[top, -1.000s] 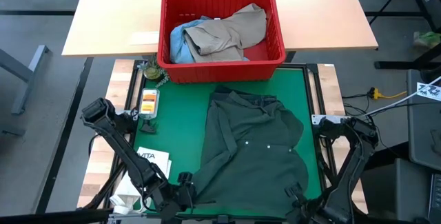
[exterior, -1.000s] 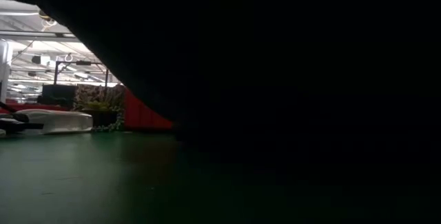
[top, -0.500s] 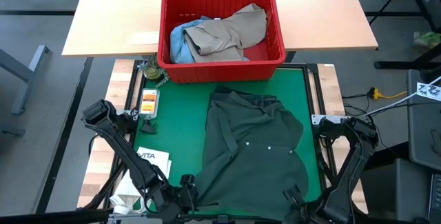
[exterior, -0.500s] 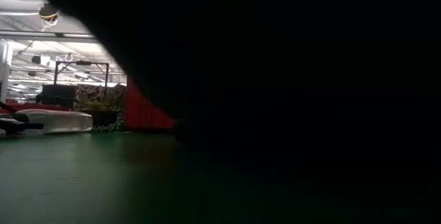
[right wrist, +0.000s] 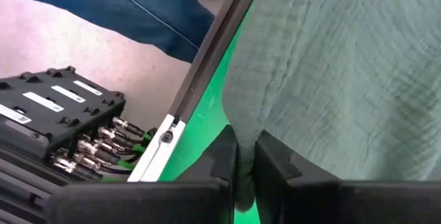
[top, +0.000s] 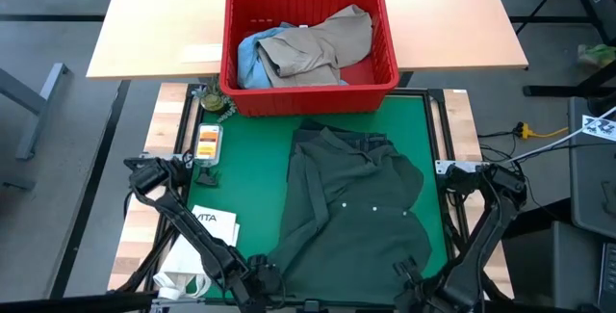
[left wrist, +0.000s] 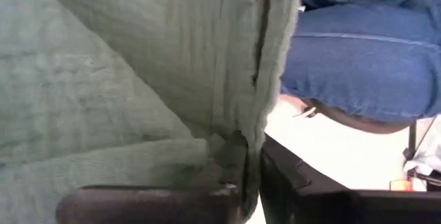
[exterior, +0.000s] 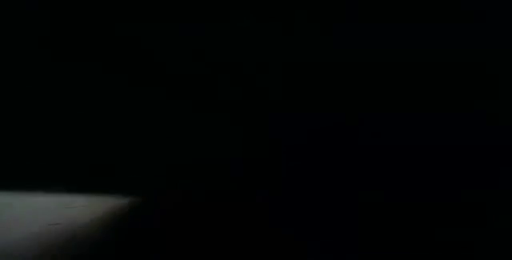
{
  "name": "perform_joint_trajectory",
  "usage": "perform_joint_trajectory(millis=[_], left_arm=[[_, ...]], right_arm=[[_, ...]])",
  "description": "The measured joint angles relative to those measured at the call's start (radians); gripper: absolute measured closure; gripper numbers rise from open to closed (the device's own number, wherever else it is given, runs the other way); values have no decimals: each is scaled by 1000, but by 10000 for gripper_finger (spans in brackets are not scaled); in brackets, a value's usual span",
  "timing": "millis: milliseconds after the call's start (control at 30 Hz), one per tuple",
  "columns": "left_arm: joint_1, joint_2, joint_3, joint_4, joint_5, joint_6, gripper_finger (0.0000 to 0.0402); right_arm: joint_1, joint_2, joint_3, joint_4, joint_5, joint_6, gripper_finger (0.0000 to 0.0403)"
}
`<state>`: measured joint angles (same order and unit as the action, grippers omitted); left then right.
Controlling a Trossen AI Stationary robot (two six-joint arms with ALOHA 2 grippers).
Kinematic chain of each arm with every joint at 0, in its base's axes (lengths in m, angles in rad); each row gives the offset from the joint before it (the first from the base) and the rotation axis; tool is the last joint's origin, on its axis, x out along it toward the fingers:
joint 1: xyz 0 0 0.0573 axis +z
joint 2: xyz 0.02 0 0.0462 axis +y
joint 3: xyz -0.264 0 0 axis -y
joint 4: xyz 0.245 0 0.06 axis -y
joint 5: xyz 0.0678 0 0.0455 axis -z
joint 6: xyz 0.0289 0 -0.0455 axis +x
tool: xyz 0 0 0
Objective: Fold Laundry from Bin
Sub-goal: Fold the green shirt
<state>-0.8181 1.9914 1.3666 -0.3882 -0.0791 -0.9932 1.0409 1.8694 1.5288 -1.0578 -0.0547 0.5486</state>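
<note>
Dark green shirt [top: 351, 217] lies spread on the green mat [top: 250, 178], near edge lifted. Left gripper [left wrist: 251, 182] is clamped on its left hem corner; right gripper [right wrist: 244, 176] is clamped on the right corner. Behind, the red bin [top: 310, 91] on the worktop [top: 154, 24] holds a khaki garment [top: 322, 48].

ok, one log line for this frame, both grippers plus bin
left gripper: shut on green shirt hem | right gripper: shut on green shirt hem | red bin: tan garment, blue garment inside
</note>
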Motion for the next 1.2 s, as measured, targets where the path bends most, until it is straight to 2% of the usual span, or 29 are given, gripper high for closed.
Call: perform_joint_trajectory(millis=[333, 533, 667, 800, 1200], left_arm=[[22, 12, 0, 50, 6, 0, 276], [40, 12, 0, 69, 238, 0, 256], [39, 12, 0, 69, 280, 0, 255], [37, 12, 0, 68, 257, 7, 255], [36, 12, 0, 50, 9, 9, 255]], right_arm=[[0, 0, 0, 23, -2, 0, 371], [0, 0, 0, 27, -2, 0, 371], [-1, 0, 0, 27, -1, 0, 371], [0, 0, 0, 26, -1, -1, 371], [0, 0, -1, 23, -3, -1, 371]])
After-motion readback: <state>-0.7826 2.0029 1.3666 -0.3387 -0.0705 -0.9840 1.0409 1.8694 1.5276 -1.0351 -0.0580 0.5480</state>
